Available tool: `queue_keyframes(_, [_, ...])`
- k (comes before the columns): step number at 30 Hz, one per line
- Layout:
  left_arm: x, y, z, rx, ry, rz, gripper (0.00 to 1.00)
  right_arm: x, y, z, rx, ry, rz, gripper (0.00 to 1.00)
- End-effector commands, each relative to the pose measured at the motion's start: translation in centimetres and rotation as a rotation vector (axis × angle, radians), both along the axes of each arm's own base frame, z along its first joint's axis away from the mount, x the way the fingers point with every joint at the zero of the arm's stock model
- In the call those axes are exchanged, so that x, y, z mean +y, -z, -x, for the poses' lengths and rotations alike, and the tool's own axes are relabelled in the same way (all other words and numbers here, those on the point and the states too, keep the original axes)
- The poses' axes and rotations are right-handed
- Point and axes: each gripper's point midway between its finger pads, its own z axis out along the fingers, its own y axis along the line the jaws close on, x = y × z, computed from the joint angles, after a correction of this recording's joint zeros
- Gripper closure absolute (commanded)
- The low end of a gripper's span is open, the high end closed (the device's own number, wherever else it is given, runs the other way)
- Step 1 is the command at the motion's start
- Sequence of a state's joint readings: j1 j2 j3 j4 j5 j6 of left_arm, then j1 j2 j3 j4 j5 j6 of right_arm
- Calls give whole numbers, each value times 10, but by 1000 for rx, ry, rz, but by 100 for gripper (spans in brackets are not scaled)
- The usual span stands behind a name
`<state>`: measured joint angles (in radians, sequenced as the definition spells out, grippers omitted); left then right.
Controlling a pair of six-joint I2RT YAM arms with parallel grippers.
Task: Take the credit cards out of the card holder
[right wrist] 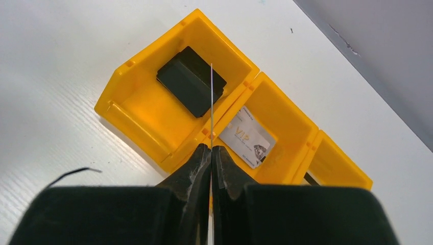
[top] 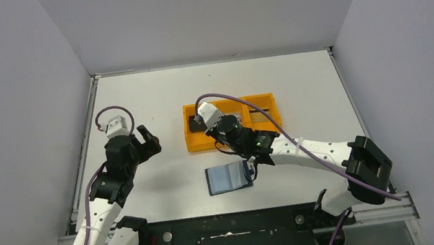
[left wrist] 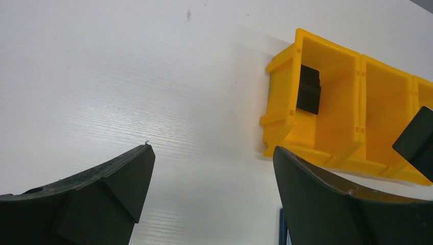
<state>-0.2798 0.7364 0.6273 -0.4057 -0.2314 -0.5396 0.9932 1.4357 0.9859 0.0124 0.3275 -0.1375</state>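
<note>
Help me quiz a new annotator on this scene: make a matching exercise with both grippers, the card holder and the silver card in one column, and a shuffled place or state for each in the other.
Column one:
1. left gripper
2. right gripper
3. card holder
4. silver card

Column two:
A. lies flat in the middle compartment of the orange tray
B. open, over the table, left of the tray
C. shut on a thin card seen edge-on
D. lies open on the table, nearer the arms than the tray

Pairs: 1-B, 2-C, 3-D, 4-A
</note>
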Motion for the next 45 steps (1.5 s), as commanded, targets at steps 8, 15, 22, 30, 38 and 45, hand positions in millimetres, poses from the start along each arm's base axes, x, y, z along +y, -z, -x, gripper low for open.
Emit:
queue_keyframes(8, [12,-18,-3,-74,-60,-10,12,42,-12,-45,-21,-76,21,100])
queue_keyframes(15, [17,-24,0,-100,-81,-11,11,54,5,-67,11,-70,69,100])
queue_keyframes(22, [18,-24,0,-102,-89,-13,11,61,35,-85,21,-98,193,100])
queue_keyframes(30, [20,-26,1,-110,-98,-15,11,60,46,-102,-1,-111,286,100])
queue_keyframes(38, [21,-26,1,-109,-102,-17,11,59,56,-104,-10,-164,356,100])
queue_keyframes(45, [24,-26,1,-109,-117,-25,11,60,61,-109,-51,-209,430,100])
